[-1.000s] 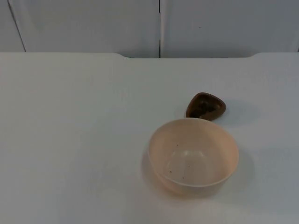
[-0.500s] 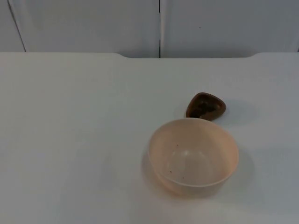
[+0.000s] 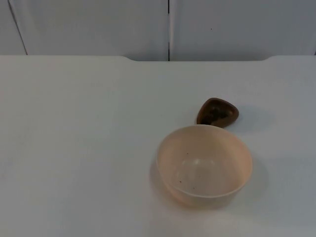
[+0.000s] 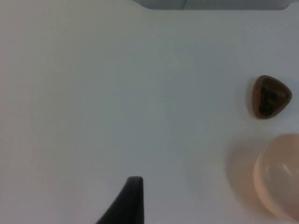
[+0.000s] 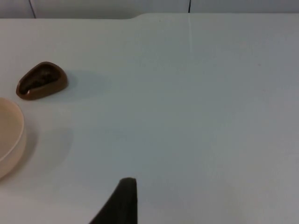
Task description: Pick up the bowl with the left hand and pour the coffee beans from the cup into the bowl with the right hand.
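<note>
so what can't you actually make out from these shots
- Left gripper: one black fingertip shows in the left wrist view, the rest cut off by the edge, so open or shut is unclear.
- Right gripper: the same in the right wrist view.
- Brown cup: dark contents show in the top view, too small to tell single beans or the fill level.
- Beige bowl: cut by the edge in both wrist views; a few specks inside are too small to identify.

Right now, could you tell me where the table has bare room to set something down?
The table is bare left of the bowl and between the cup and the partition wall. It is crowded where cup and bowl nearly meet.
</note>
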You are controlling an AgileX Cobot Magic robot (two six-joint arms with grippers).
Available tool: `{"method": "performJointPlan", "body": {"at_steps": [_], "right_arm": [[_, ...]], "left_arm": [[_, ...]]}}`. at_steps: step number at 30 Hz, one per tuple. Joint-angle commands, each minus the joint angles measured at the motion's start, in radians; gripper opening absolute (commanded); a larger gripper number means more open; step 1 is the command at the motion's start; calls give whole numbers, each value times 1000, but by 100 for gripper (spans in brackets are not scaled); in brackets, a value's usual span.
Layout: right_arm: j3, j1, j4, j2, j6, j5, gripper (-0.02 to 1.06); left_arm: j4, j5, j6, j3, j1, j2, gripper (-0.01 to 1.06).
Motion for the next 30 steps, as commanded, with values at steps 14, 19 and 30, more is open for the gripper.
{"method": "performJointPlan", "body": {"at_steps": [14, 19, 30], "right_arm": [[3, -5, -4, -3, -5, -9, 105], [3, -5, -4, -3, -5, -9, 105], [3, -5, -4, -3, -7, -9, 105]], "left_arm": [[-88, 69, 81, -89, -98, 90, 102], [-90, 47, 70, -89, -178, 130, 102], [-87, -25, 41, -98, -365, 256, 102]]}}
